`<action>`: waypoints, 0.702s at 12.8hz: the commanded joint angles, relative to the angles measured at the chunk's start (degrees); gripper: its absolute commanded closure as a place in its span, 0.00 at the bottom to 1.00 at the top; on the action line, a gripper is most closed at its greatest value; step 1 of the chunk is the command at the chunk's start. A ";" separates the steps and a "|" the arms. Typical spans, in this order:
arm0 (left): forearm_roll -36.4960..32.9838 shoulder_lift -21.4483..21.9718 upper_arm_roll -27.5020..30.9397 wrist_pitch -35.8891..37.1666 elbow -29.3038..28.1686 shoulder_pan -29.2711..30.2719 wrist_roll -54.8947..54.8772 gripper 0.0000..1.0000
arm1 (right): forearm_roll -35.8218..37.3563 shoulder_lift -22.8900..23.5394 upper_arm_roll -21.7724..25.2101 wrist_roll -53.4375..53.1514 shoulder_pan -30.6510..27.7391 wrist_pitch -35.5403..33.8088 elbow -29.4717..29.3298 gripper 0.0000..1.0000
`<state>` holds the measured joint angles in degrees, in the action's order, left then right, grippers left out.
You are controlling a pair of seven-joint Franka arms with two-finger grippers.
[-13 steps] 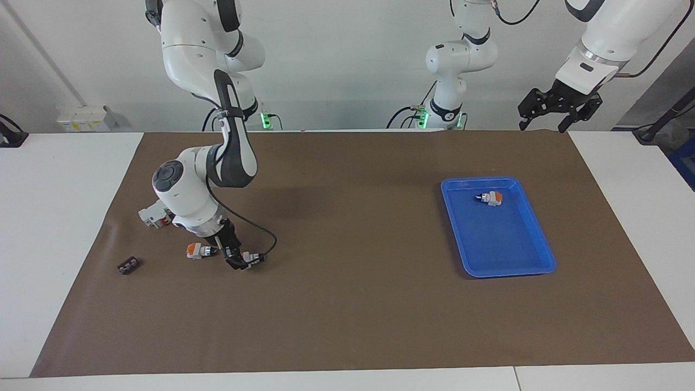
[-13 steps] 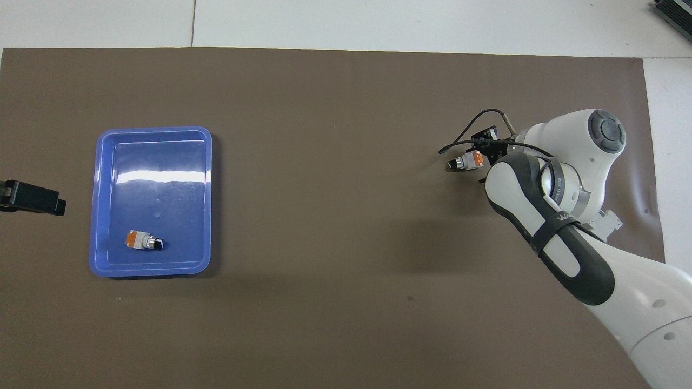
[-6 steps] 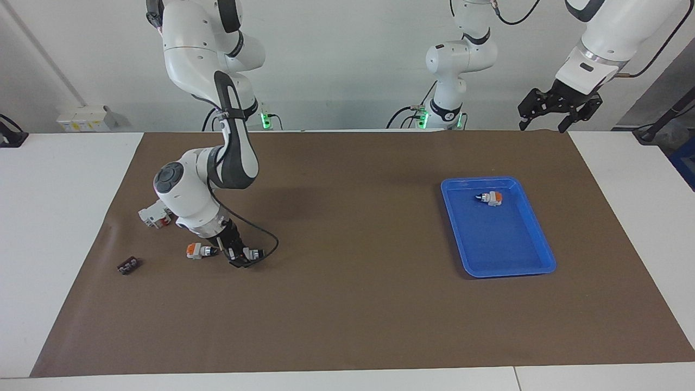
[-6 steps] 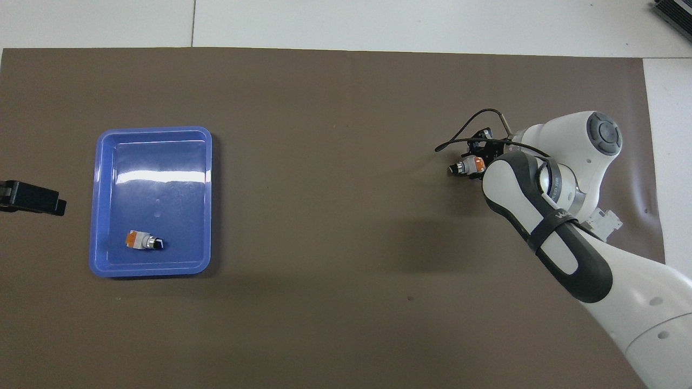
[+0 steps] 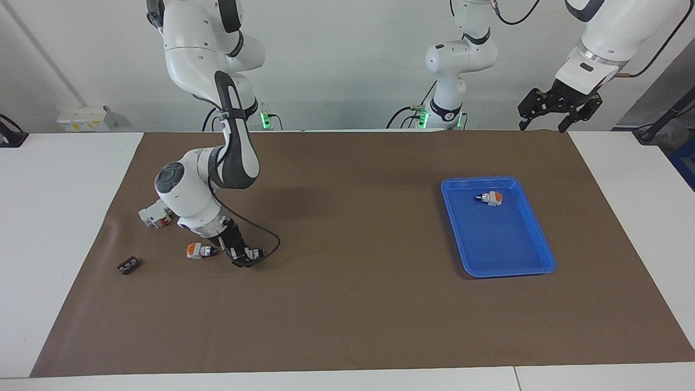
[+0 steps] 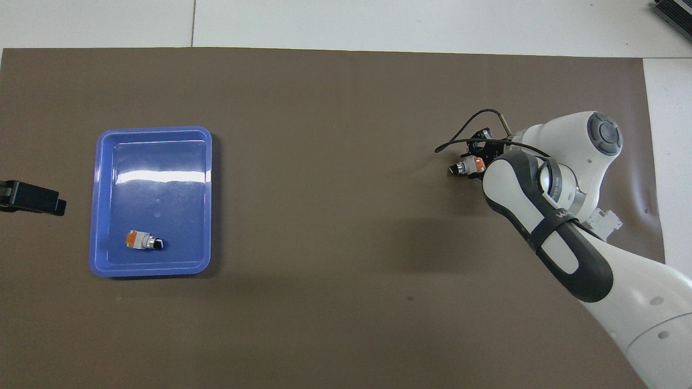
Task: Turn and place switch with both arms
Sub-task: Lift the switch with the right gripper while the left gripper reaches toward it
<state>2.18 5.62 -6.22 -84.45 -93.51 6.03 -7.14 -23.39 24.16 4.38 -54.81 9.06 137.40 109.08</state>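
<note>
Overhead view: switch white; orange end.

The switch is small and white, its orange end and silvery-dark tip showing from overhead. It sits low over the brown mat at the right arm's end of the table, between the right gripper's closing fingers.
</note>
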 commanded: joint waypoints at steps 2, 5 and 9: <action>0.28 1.68 -0.20 0.08 -1.77 0.30 0.38 0.00 | -1.40 0.53 -0.34 2.60 -0.80 1.29 0.35 1.00; 0.28 1.68 -0.11 0.08 -1.77 0.38 0.38 0.00 | -1.66 0.36 -0.60 2.86 -0.27 0.24 -0.44 1.00; 0.28 2.03 -0.37 -0.62 -1.85 -0.49 0.73 0.00 | -18.85 -5.42 -2.71 0.77 0.35 -8.09 -2.81 1.00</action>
<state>2.18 5.73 -6.51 -84.44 -93.51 5.99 -7.14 -35.84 22.67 2.09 -53.72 9.81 133.96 106.83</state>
